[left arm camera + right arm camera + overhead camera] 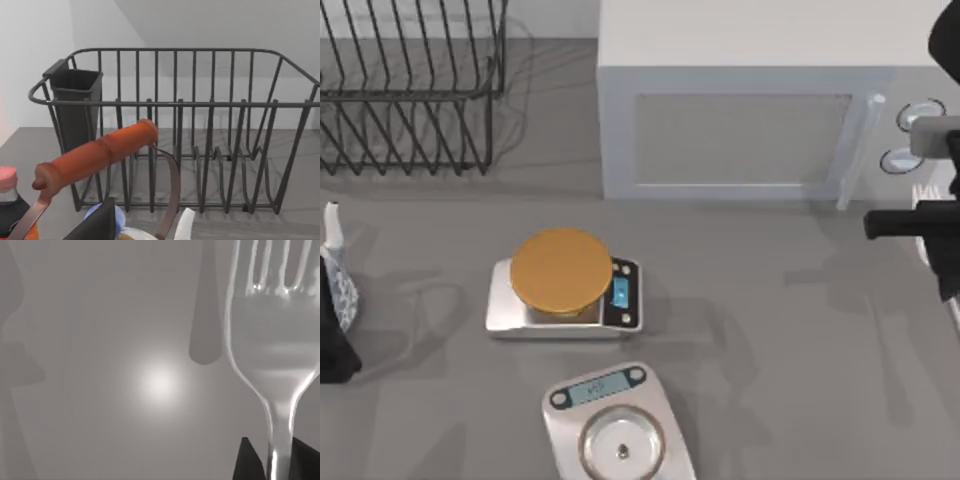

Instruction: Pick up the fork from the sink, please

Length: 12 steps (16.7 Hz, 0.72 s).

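The fork [272,340] is shiny silver metal and hangs close before the right wrist camera, tines pointing away over a plain grey surface. My right gripper [275,462] is shut on its thin handle, with a dark finger [247,462] showing on either side. In the top view the right arm [932,225] sits at the table's far right edge, in front of the microwave's dials. The sink is out of view. My left arm [335,335] stays parked at the far left edge.
A black wire dish rack [410,90] with a dark cutlery cup [75,107] stands at the back left. A white microwave [740,130] is at the back right. Mid-table are a scale [620,300] carrying an orange disc [560,270] and another scale [615,425]. An orange-handled teapot stands near the left wrist.
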Motion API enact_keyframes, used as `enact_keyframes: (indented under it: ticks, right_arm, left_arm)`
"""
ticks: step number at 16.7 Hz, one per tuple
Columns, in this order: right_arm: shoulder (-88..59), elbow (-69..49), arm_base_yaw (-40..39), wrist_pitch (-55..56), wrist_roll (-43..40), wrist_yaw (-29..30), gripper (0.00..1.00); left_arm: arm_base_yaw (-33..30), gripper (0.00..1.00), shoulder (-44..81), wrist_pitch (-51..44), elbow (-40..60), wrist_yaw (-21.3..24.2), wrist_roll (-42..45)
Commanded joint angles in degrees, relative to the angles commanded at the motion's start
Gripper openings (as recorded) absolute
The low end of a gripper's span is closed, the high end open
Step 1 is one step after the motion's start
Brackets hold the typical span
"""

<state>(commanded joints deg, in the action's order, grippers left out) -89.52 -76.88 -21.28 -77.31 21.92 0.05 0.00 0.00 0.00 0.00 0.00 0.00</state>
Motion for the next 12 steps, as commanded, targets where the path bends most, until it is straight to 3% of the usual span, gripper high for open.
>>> enact_keyframes:
  ticks: [7,12]
  right_arm:
    - [-0.5,2.2,0.0,2.3,0.1,-0.1,0.00]
    - [-2.8,12.8,-0.2,16.4,0.3,-0.1,0.00]
  left_arm:
    - [0.0,1.00,0.0,0.0,0.0,0.0,0.0]
    - [0.0,1.00,0.0,0.0,0.0,0.0,0.0]
